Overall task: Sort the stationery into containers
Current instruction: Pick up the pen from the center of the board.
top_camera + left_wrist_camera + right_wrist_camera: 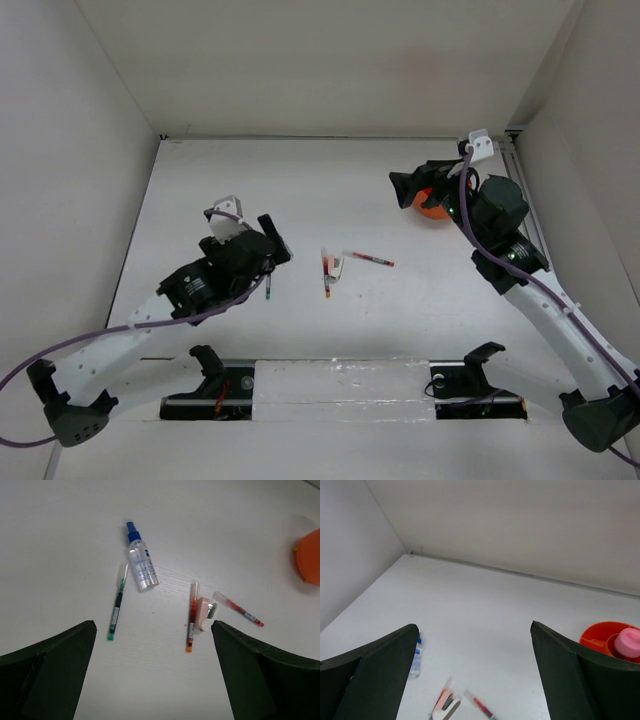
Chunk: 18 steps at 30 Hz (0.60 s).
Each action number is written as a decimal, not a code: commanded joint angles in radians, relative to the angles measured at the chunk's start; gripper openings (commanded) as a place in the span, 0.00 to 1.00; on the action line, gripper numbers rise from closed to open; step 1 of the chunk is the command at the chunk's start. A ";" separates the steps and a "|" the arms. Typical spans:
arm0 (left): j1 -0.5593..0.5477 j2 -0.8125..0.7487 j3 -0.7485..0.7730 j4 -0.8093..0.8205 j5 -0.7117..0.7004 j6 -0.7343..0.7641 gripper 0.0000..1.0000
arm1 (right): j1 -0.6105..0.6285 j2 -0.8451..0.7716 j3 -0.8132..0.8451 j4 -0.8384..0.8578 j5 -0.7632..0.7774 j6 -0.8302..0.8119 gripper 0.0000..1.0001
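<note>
My left gripper (pixel 152 627) hung open. The green pen (pixel 117 610) lay on the desk (pixel 60 540) just ahead-left, its long axis running away from me. My right gripper (pixel 474 630), also open, stood well apart by the orange tub (pixel 598 636).

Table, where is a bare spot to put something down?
Bare: the far strip by the back wall, and the stretch between the red pens and the tub. Crowded: mid-table, round the pens and bottle.

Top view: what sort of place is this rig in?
Probably a lab robot test cell, not a real office: a bare white table boxed by plain white walls, left arm and right arm bolted at its near edge, a tub and green pen staged.
</note>
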 commanded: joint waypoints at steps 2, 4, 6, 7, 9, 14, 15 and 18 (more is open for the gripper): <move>0.001 0.216 -0.013 -0.051 -0.098 -0.162 1.00 | 0.047 -0.025 -0.005 -0.079 0.002 0.003 1.00; 0.135 0.340 -0.013 0.036 0.023 -0.114 1.00 | 0.067 -0.025 -0.005 -0.079 0.002 0.003 1.00; 0.206 0.376 -0.065 0.147 0.163 -0.049 1.00 | 0.067 -0.016 -0.005 -0.079 0.002 0.003 1.00; 0.222 0.376 -0.089 0.185 0.164 -0.038 1.00 | 0.067 -0.016 -0.005 -0.079 0.002 0.003 1.00; 0.249 0.405 -0.134 0.268 0.188 -0.012 1.00 | 0.077 -0.016 -0.005 -0.089 -0.009 0.003 1.00; 0.293 0.518 -0.152 0.307 0.225 0.048 0.98 | 0.087 -0.025 -0.026 -0.089 -0.047 0.003 1.00; 0.293 0.543 -0.161 0.307 0.239 0.048 0.96 | 0.087 -0.025 -0.026 -0.078 -0.056 0.003 1.00; 0.293 0.543 -0.184 0.346 0.296 0.048 0.90 | 0.087 -0.025 -0.035 -0.078 -0.047 0.003 1.00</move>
